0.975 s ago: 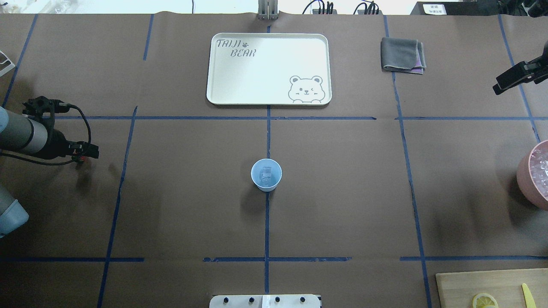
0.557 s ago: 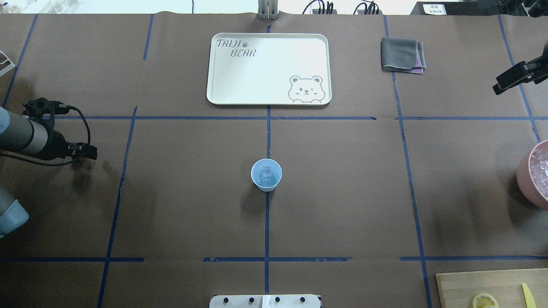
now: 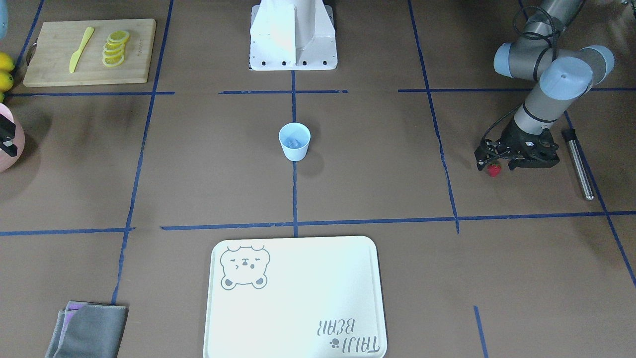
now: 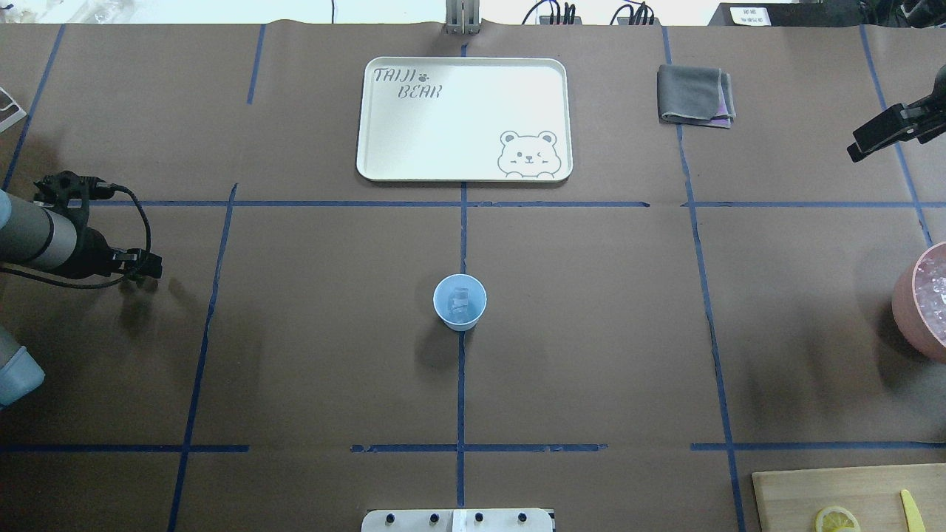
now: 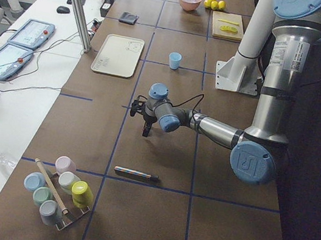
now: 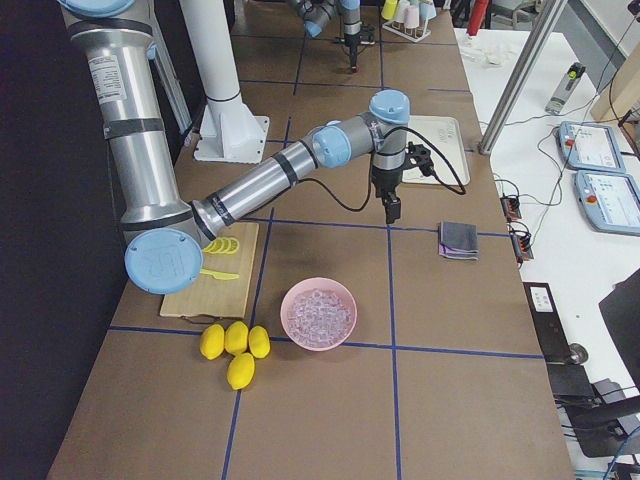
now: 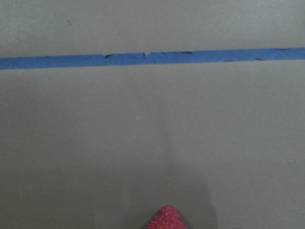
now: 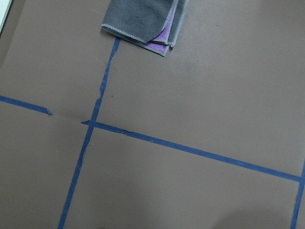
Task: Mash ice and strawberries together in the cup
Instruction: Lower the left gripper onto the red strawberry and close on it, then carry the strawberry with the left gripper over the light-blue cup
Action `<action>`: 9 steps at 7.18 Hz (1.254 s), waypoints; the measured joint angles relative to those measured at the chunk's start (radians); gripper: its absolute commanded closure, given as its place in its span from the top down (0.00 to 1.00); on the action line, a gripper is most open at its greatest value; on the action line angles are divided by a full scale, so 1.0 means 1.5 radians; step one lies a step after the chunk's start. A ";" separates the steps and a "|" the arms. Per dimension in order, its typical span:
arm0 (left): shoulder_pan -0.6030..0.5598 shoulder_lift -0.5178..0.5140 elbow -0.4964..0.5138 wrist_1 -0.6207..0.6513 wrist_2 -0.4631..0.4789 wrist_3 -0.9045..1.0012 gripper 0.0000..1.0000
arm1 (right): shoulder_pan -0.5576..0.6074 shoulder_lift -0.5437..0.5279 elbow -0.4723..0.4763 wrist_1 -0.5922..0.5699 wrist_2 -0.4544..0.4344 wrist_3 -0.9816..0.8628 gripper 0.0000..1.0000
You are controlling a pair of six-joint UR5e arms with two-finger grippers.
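Observation:
The pale blue cup (image 4: 460, 313) stands upright at the table's middle, with translucent ice (image 4: 460, 297) inside; it also shows in the front view (image 3: 294, 144). My left gripper (image 3: 493, 163) is far to the cup's left and is starting to close over the small red strawberry (image 3: 494, 170), which rests on the paper. The strawberry's tip shows at the bottom of the left wrist view (image 7: 165, 220). In the overhead view the left gripper (image 4: 148, 266) hides the strawberry. My right gripper (image 4: 857, 151) hangs at the far right near the back, empty, its fingers wide apart.
A pink bowl of ice (image 4: 905, 307) stands at the right edge. A metal rod (image 3: 579, 164) lies beside my left arm. A white bear tray (image 4: 464, 118) and a folded grey cloth (image 4: 696, 94) lie at the back. A cutting board (image 3: 49, 64) holds lemon slices (image 3: 115, 47).
My left gripper has drifted slightly left and toward the back. The right gripper has barely moved. The cup has not moved.

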 measured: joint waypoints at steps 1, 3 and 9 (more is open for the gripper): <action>0.000 0.001 0.000 0.000 0.000 0.000 0.67 | 0.000 0.001 0.000 0.000 0.000 0.000 0.99; -0.001 0.002 -0.003 0.000 -0.001 0.001 0.42 | 0.000 0.001 -0.002 0.000 0.000 0.001 0.99; -0.020 0.001 -0.044 0.026 -0.017 0.000 0.02 | 0.000 0.001 -0.001 0.000 0.006 0.003 0.99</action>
